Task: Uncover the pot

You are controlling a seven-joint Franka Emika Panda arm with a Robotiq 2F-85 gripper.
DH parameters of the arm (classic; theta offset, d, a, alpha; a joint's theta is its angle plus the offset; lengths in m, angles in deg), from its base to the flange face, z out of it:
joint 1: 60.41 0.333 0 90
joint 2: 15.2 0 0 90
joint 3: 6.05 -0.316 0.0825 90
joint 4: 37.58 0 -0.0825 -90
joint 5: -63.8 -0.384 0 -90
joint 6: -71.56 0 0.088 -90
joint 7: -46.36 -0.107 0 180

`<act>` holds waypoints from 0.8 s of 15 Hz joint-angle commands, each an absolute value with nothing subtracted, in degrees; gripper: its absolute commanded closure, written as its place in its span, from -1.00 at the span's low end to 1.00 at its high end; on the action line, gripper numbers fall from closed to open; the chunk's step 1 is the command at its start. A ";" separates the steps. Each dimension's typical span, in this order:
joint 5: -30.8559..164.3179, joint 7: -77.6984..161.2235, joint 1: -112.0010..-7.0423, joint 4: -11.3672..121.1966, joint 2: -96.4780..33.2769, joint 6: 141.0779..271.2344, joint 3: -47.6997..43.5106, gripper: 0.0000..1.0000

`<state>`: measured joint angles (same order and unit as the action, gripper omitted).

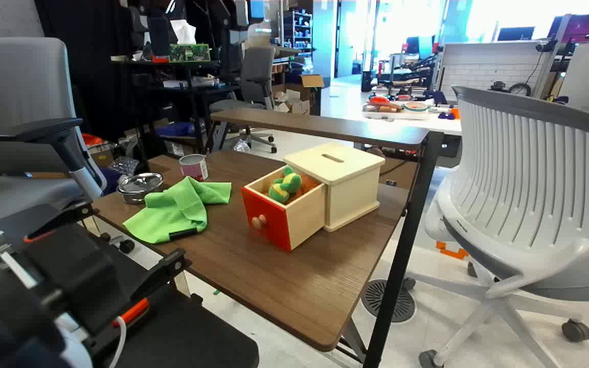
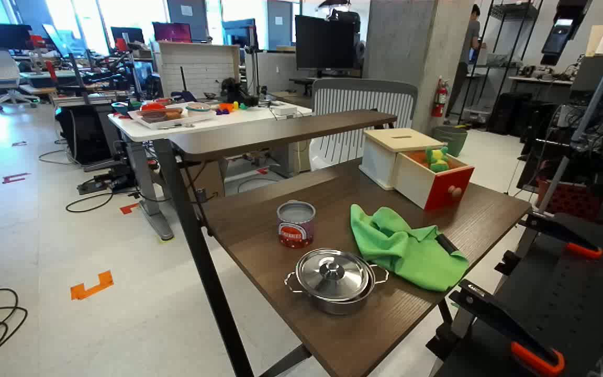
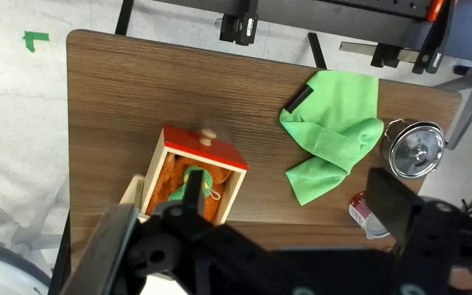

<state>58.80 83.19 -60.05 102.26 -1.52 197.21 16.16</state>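
My gripper (image 3: 287, 180): fingers set wide apart, seen in the wrist view above the tabletop. Pot (image 2: 339, 305): on the brown table (image 2: 375, 335), near its short end edge, standing upright, lid (image 2: 330, 281) on. I note the lid sits slightly off-centre, rim exposed at 1 side; knob (image 2: 332, 269) points up. Body is round, so I take the line through its 2 loop handles (image 2: 381, 273) as the long axis: 1 handle points at the green cloth (image 3: 330, 119), just beside it (contact: cannot tell), and the opposite handle points toward the table's short end edge.

Writing: the can (image 2: 296, 222), upright near the pot, carries a red label (image 2: 292, 234) on which I read "CHERRIES". Print on its white panel (image 1: 203, 169): too small for me to read.
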 commanded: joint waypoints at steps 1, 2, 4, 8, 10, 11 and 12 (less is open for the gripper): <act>58.00 83.77 -62.79 102.18 -1.77 197.06 13.47 -1.00; 58.11 83.54 -62.75 102.74 -1.77 197.36 12.90 -1.00; 58.54 83.11 -62.98 103.87 -1.85 197.56 11.31 -1.00; 58.28 81.84 -61.99 107.14 -2.43 200.96 7.63 -1.00; 58.01 80.73 -60.91 109.15 -3.56 204.62 5.17 -1.00; 58.50 79.91 -60.27 109.99 -4.64 206.30 3.68 -1.00; 58.87 79.03 -59.70 110.90 -5.68 208.35 2.25 -1.00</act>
